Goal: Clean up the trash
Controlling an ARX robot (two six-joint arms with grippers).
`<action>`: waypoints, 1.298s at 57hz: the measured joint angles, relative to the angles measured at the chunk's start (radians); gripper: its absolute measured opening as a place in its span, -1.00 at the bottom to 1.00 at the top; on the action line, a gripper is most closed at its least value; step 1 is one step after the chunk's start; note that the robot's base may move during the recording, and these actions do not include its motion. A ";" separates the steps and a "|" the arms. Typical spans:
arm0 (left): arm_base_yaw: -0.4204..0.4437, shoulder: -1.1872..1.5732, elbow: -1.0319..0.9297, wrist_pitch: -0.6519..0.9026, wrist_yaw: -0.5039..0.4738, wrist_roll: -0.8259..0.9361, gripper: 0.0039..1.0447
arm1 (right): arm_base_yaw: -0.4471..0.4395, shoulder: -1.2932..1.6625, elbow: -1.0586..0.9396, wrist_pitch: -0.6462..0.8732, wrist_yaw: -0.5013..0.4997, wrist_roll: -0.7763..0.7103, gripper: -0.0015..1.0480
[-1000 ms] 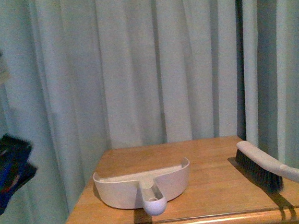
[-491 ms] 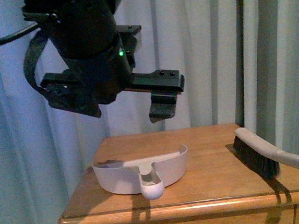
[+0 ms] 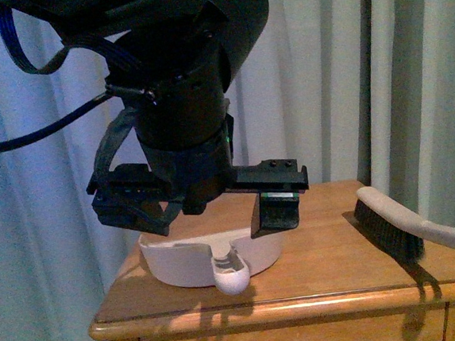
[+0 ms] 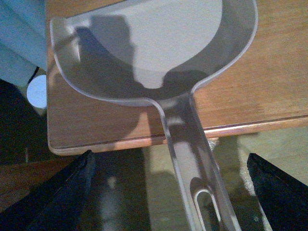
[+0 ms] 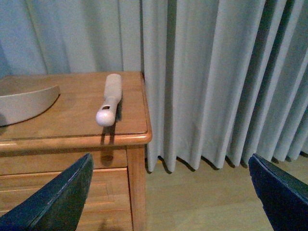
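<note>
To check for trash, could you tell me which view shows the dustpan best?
The left wrist view: it looks straight down into the dustpan. In the front view the left arm covers part of it; the right wrist view catches only an edge.

A wooden table [image 3: 332, 277] with a drawer front [image 5: 57, 190] is set before pale pleated curtains [image 3: 323, 74]. A light wood floor [image 5: 202, 197] is seen beneath the curtain hems.

The front view faces the curtain [image 3: 322, 66], the left arm [image 3: 182, 103] close before it. The left wrist view looks down on the dustpan [image 4: 144, 57] just beyond the left claw [image 4: 168, 166]; the right wrist view looks level from farther off. All 3 share the table [image 3: 341, 280].
</note>
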 joint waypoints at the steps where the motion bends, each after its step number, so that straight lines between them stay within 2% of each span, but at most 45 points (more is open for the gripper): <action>1: -0.001 0.004 0.000 0.000 -0.002 -0.006 0.86 | 0.000 0.000 0.000 0.000 0.000 0.000 0.86; 74: -0.002 0.082 -0.091 0.137 -0.025 -0.002 0.86 | 0.000 0.000 0.000 0.000 0.000 0.000 0.86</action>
